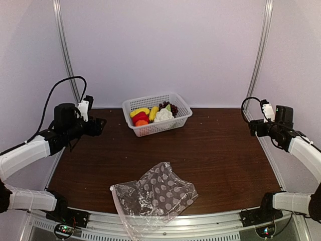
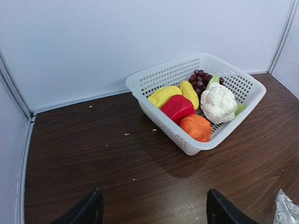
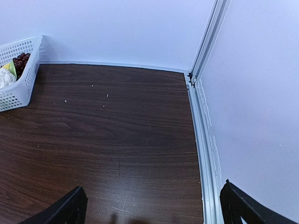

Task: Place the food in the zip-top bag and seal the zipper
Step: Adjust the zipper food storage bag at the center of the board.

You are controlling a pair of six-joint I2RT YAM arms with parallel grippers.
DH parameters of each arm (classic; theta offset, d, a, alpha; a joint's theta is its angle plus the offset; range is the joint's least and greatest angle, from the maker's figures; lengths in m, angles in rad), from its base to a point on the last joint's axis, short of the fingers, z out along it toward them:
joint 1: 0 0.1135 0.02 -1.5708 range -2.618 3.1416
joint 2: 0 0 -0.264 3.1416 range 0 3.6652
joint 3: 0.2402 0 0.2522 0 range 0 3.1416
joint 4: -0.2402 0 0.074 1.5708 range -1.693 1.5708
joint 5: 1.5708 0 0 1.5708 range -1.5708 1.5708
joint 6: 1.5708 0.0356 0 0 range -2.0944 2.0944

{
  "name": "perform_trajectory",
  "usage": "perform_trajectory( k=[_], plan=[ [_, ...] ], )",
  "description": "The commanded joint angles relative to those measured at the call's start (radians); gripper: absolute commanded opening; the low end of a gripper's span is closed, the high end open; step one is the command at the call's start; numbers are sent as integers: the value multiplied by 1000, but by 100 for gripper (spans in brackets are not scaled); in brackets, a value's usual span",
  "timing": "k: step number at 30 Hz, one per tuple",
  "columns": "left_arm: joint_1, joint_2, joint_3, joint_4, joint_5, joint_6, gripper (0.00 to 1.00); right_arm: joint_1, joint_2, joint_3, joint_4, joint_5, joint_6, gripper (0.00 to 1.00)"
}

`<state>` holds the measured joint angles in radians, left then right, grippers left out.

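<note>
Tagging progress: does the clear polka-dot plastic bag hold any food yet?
Empty. The clear dotted bag lies flat and crumpled, nothing coloured inside; the plastic toy foods sit in the white perforated basket.

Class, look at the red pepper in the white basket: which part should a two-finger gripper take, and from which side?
Probably its middle, across the short width, coming straight down. The red pepper lies atop the pile, upper face bare, while the basket wall, a yellow piece and the orange fruit crowd its sides, blocking any sideways approach.
</note>
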<state>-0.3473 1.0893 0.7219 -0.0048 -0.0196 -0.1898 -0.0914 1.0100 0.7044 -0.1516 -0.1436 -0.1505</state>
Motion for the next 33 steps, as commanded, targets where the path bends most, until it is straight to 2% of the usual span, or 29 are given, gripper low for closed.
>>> perform_trajectory(
  k=[1,4,9,13,17,23,27,33],
  plan=[
    [-69,-44,-42,113,224,47,76,-8,-14,-3,15,-31,-53,100],
    [-170,-35,-43,107,295,69,76,-8,-19,-27,0,-106,-140,100],
    [-391,47,12,-12,341,138,73,-8,-8,-21,-18,-168,-159,100],
    [-584,139,55,-87,339,177,68,-8,-7,-24,-28,-178,-177,100],
    [-711,269,111,-152,322,217,66,-8,-3,-25,-32,-192,-191,100],
    [-786,426,147,-151,294,204,66,-8,2,-25,-40,-198,-200,100],
    [-789,484,153,-93,283,155,65,-8,5,-25,-43,-198,-206,99],
    [-789,587,183,-69,173,143,65,-8,12,-22,-49,-202,-210,100]
  ],
)
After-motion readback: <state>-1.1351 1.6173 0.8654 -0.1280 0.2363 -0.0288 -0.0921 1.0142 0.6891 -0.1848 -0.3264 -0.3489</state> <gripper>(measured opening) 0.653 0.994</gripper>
